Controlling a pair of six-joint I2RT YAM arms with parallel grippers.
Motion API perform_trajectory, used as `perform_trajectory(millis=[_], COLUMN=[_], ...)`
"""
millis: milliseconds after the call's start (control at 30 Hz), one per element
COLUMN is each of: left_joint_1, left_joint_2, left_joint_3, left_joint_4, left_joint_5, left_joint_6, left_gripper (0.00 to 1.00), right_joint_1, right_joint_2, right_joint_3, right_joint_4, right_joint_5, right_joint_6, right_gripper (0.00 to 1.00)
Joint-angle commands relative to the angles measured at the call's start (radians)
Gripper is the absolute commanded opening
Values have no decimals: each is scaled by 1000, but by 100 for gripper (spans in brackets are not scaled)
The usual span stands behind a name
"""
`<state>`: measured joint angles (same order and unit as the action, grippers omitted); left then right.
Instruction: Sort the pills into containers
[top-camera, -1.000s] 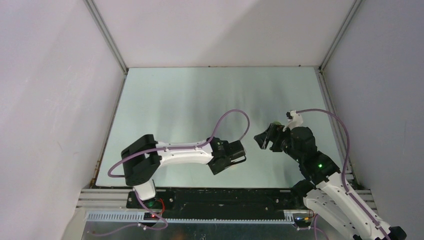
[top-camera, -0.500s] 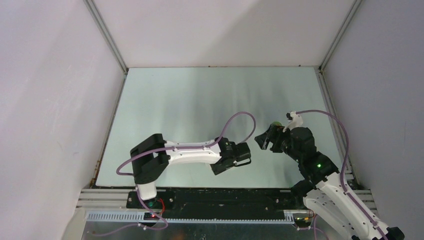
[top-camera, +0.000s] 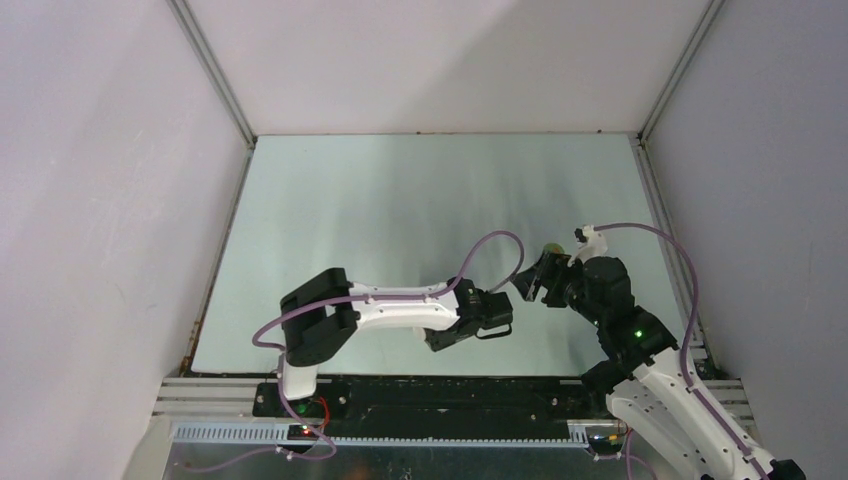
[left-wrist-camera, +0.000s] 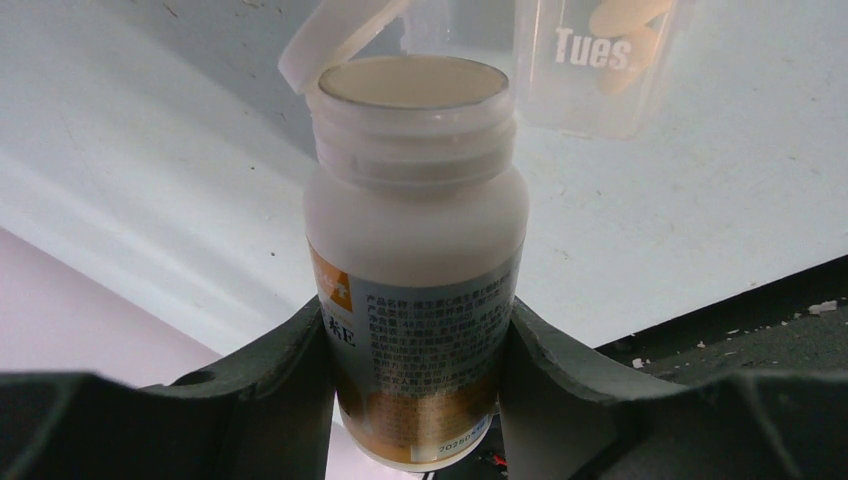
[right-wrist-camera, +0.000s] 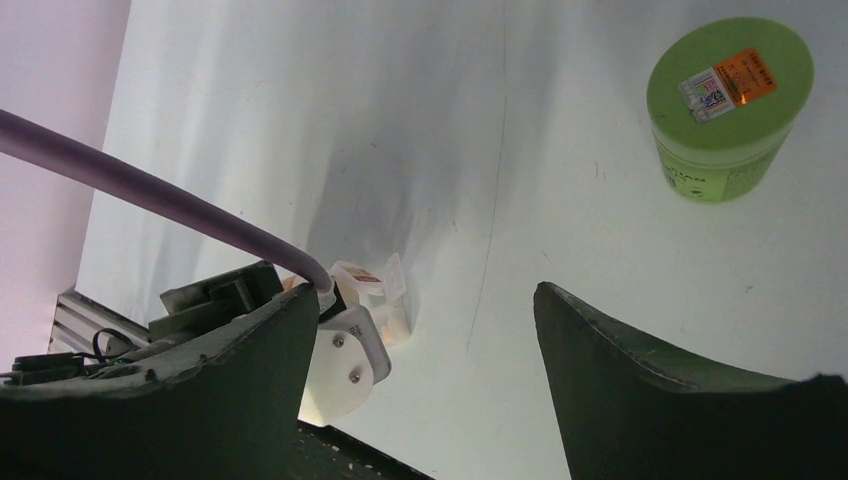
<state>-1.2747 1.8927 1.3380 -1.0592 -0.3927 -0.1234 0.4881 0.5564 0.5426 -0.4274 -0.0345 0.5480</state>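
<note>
Left gripper (left-wrist-camera: 415, 320): jaws pinching a white plastic pill bottle (left-wrist-camera: 415, 200) at its label. The bottle's long axis runs from the jaws toward the small translucent pill box (left-wrist-camera: 590, 70), with its uncapped mouth just short and left of the box's "Tues" compartment. Right gripper (right-wrist-camera: 420, 300): jaws spread, empty, apparently farther from the box.
</note>
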Motion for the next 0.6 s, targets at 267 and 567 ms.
perform_trajectory(millis=[267, 567], left_joint_1=[-29, -36], left_joint_2=[66, 96], left_joint_3=[107, 133], left_joint_4=[-116, -170], left_joint_5=[-102, -113], left_joint_6=[-16, -22], left_gripper=[0, 0], right_joint_1=[-17, -23], right_joint_2=[-25, -22], right_joint_3=[-12, -21], right_joint_4=[38, 46], right_joint_5=[-24, -35], right_joint_6=[8, 10], right_gripper=[83, 83])
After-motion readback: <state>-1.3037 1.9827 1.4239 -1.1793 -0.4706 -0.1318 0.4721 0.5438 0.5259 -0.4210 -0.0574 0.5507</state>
